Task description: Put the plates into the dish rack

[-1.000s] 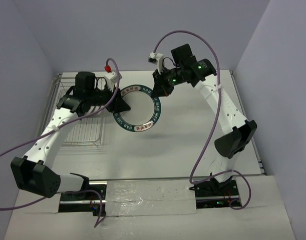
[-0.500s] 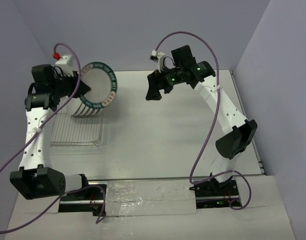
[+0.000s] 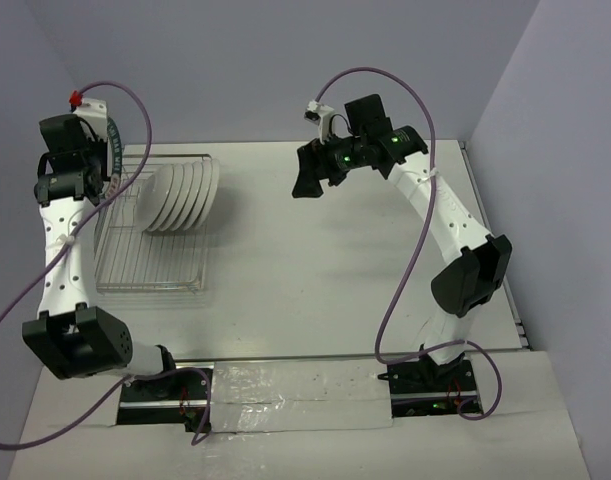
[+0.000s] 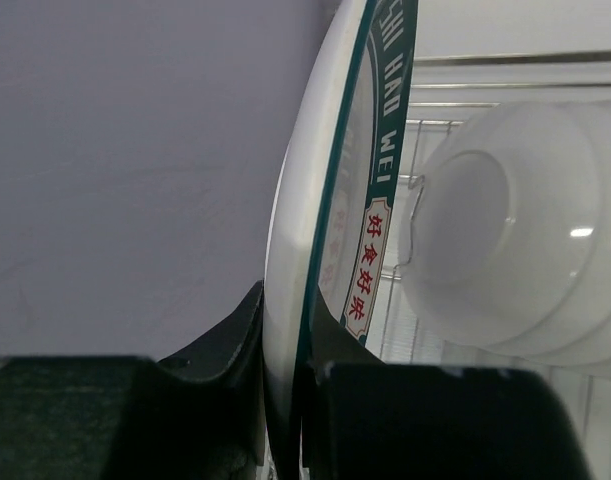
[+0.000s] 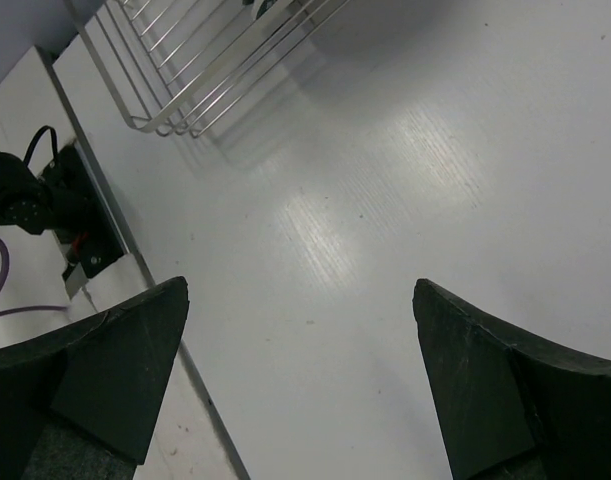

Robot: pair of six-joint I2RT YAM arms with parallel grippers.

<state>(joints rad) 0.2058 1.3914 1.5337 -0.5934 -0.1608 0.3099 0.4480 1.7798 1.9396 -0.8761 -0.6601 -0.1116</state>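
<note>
left pincer (image 4: 285,385): clamped narrow on the held plate; I see one dark finger on each face of it in the wrist view.
held plate (image 4: 390,120): white with a dark teal rim that carries red-framed labels. It stands on edge, nearly vertical, and shows edge-on to the wrist camera.
held plate position: far-left corner of the dish rack (image 3: 150,262) from overhead, close to the left wall (image 3: 25,120). I cannot tell whether its lower edge touches the wires.
left arm: raised and folded back toward the left wall, with the purple cable (image 3: 135,110) looping over it.
racked plates (image 3: 180,195): a row of white plates on edge in the far part of the rack, leaning one against the next. I can't read the exact count from here.
gap: the held plate sits to the left of that row and apart from it. In the wrist view the row's pale undersides show just beyond the rim.
dish rack: silver wire, on the left side of the table (image 3: 335,270); its near part holds no plates.
right pincer (image 5: 300,290): jaws spread wide with nothing between them, only bare table below.
right pincer position: hanging above the far middle of the table, well apart from the rack. A corner of the rack shows at the top left of its wrist view.
</note>
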